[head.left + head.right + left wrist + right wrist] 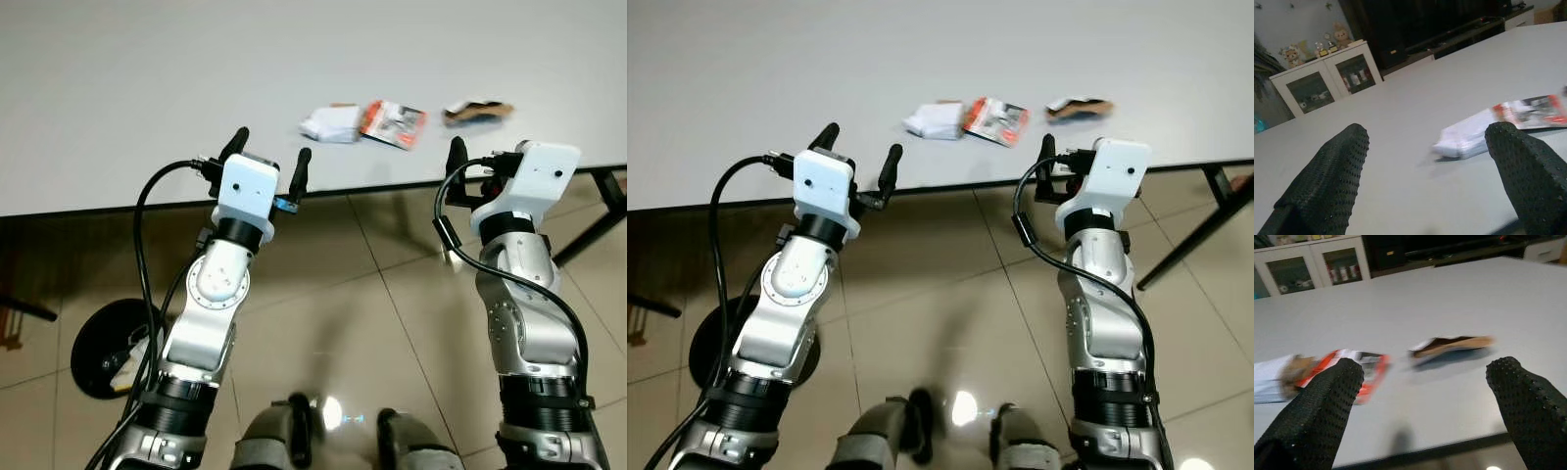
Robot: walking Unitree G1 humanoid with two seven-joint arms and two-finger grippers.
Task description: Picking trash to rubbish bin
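Observation:
Three pieces of trash lie on the white table (147, 88) near its front edge: a crumpled white wrapper (330, 124), a red and white packet (394, 123) and a brown wrapper (476, 112). My left gripper (272, 145) is open at the table's edge, short of the white wrapper (1462, 139) and to its left. My right gripper (1425, 366) is also open at the edge, below the brown wrapper (1452, 345), with the red packet (1359, 367) off to its left. Both grippers are empty.
A black round rubbish bin stands on the tiled floor at the lower left. The table's dark leg (593, 220) slants down on the right. A white glass-door cabinet (1327, 78) stands beyond the table.

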